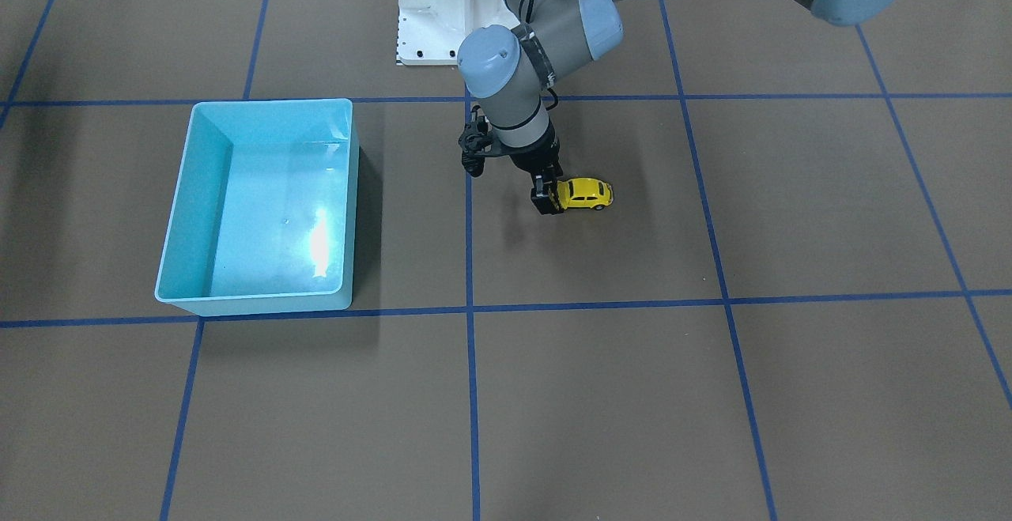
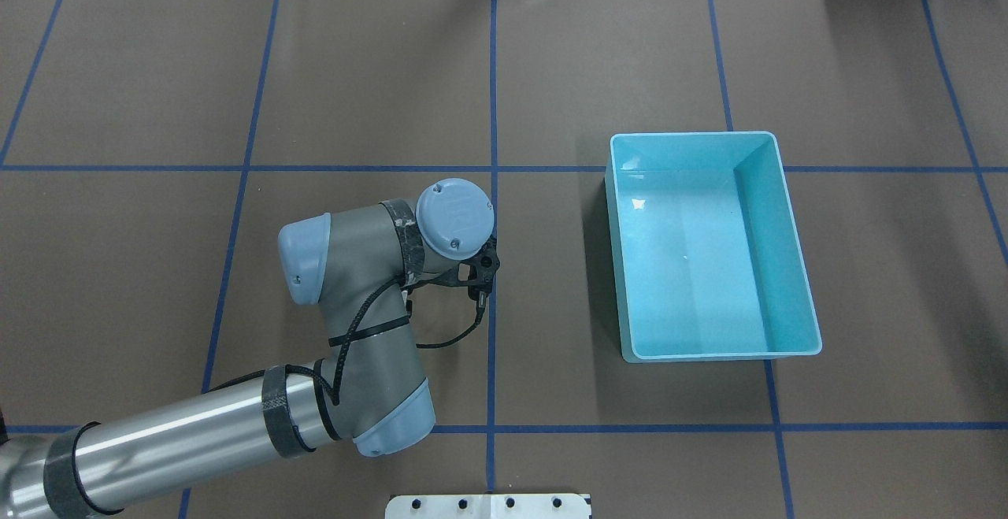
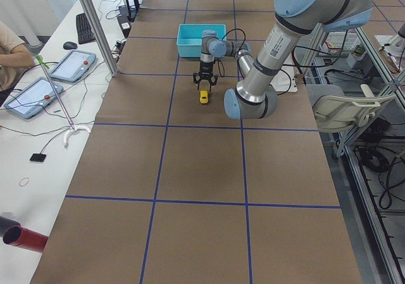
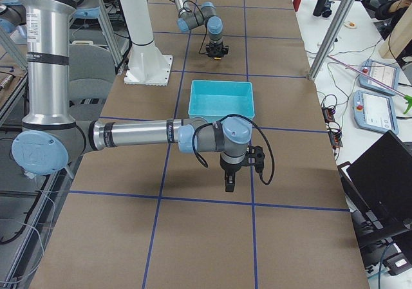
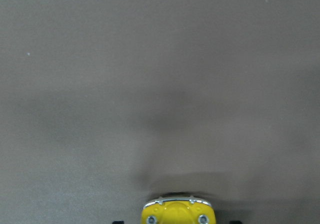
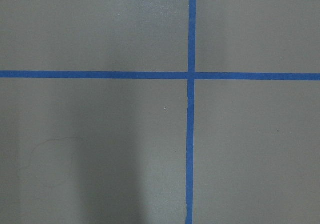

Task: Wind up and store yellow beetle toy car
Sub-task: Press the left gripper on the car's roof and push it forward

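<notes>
Item 1. Left two-finger black claw (image 1: 545, 193), on a grey and pale blue arm, pointing down at the table. It is spread, with the fingers (image 1: 546, 203) standing either side of one end of the car and a gap showing on each side in the left wrist view.

Item 2. Tiny bright yellow beetle toy car (image 1: 587, 193) with dark windows, on its wheels on the table. One end sits between the claw's fingers and the body runs out from the claw toward the robot's left. The silvery bumper and two round lamps are on the end between the claw's fingers.

Item 3. Brown paper-covered table with blue tape grid (image 1: 711, 394), directly under the claw and car.

Item 4. Light blue rectangular plastic bin (image 1: 253, 300), open side up, well apart from the claw on the robot's right.

Item 5. Right black claw (image 4: 229, 181), beyond the bin from the left claw, pointing down near a crossing of blue tape lines. Whether it is spread or closed cannot be told
</notes>
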{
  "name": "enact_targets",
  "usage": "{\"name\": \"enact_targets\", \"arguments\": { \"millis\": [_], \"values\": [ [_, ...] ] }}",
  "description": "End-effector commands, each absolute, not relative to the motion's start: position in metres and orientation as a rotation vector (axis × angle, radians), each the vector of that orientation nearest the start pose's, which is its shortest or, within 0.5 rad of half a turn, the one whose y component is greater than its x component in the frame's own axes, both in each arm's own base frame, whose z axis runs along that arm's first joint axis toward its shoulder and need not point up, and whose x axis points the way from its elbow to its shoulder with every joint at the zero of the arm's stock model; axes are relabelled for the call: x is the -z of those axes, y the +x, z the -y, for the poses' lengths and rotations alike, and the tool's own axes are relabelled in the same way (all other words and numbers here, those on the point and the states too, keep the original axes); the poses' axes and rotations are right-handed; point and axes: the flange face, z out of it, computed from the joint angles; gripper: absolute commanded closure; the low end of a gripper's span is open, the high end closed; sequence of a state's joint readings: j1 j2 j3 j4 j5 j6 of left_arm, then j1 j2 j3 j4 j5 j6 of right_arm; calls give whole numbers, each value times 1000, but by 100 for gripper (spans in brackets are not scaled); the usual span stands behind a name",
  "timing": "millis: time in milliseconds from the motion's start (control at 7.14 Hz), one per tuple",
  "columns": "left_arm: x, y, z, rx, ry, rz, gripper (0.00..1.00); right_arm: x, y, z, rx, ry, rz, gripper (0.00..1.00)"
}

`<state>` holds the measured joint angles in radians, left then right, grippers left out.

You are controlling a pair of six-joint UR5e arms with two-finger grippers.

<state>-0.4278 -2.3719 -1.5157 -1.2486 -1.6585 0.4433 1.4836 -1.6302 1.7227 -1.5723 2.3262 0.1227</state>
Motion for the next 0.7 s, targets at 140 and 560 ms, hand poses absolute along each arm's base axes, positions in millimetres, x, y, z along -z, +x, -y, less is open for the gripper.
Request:
{"name": "enact_targets", "arguments": {
  "millis": [140,560],
  "values": [
    [-242,607,414,-1581,412,-253,64,-614,24,475,-1,7,761,0],
    [-233,560,444,-1516,457,-271,99,-613,24,476,3,8,761,0]
  ]
}}
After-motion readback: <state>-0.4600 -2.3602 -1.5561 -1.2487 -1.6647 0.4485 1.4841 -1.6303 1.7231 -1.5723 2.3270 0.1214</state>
